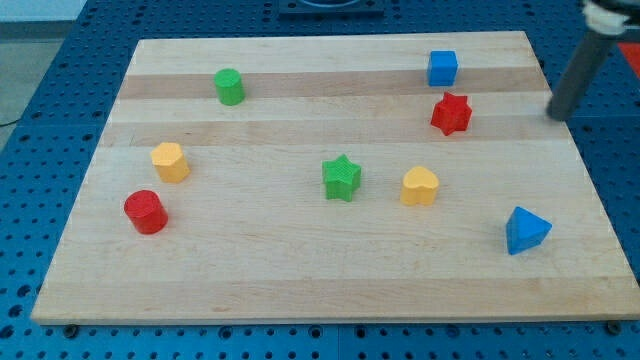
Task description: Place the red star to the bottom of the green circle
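The red star [451,113] lies on the wooden board at the view's upper right, just below the blue cube [442,68]. The green circle [229,86] stands at the view's upper left, far from the star. My rod comes down at the view's right edge and my tip [556,116] rests at the board's right side, to the right of the red star and apart from it, touching no block.
A green star [342,178] and a yellow heart [420,186] lie mid-board. A yellow block [170,162] and a red circle [145,212] sit at the left. A blue triangle [525,230] is at the lower right. The board [300,290] rests on a blue perforated table.
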Tool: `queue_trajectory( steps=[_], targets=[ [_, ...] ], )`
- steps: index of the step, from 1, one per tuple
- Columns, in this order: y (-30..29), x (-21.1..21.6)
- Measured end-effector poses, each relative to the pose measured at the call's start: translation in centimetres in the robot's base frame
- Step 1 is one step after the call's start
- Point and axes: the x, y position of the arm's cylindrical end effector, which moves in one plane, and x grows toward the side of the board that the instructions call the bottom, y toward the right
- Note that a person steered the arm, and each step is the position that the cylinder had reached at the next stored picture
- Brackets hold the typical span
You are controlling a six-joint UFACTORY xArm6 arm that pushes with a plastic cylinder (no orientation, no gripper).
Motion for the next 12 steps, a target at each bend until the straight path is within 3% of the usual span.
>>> queue_trajectory(
  steps=[2, 3, 4, 5, 7, 9, 11, 12],
  targets=[
    [-9.2, -1.5],
    [-11.2, 0.2],
    [-9.2, 3.3],
    [-10.6, 3.1],
    [-13.4, -0.8],
    [-17.7, -0.8],
    [-13.8, -2.2],
    [-14.6, -2.9]
  ],
)
